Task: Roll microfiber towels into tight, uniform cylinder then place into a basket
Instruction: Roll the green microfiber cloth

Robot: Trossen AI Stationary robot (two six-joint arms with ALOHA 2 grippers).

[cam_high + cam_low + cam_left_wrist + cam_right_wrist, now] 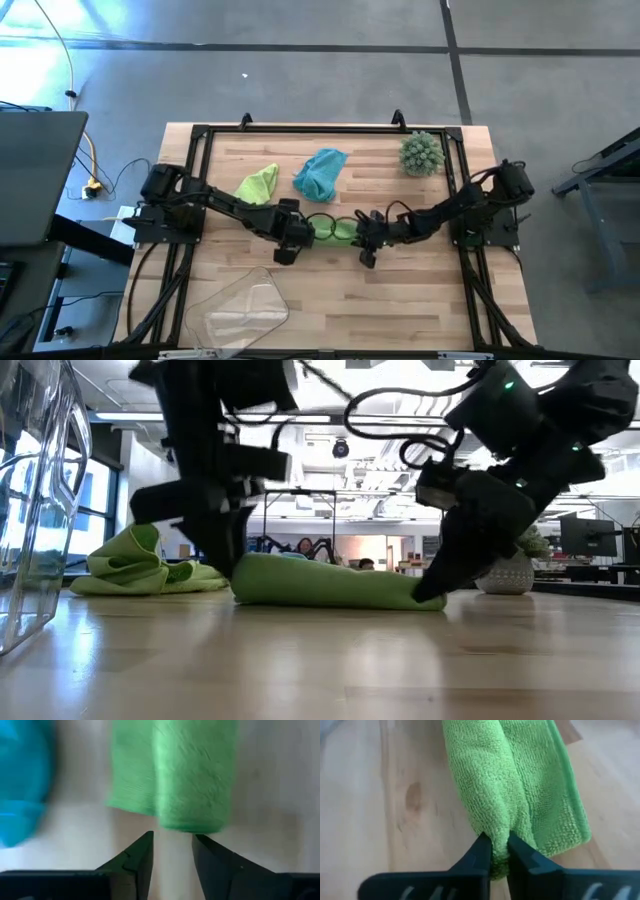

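Observation:
A lime green microfiber towel lies rolled up on the wooden table's middle, its length running left to right; a flat flap of it rests on the table beside the roll. My right gripper is shut on the roll's right end. My left gripper stands open just off the roll's left end, with nothing between its fingers. A second lime green towel and a teal one lie crumpled farther back. The clear basket sits near the front edge. My right gripper pinches the rolled towel's right end between its two fingers, bunching the cloth there into a narrow tip. The fingers slant down from the table's right, along the roll. The roll lies on the table along its whole length.
A spiky grey-green ball stands at the table's far right. The black frame runs around the table's edges. The basket's clear wall rises at the left of the low view. Bare wood lies in front of the roll.

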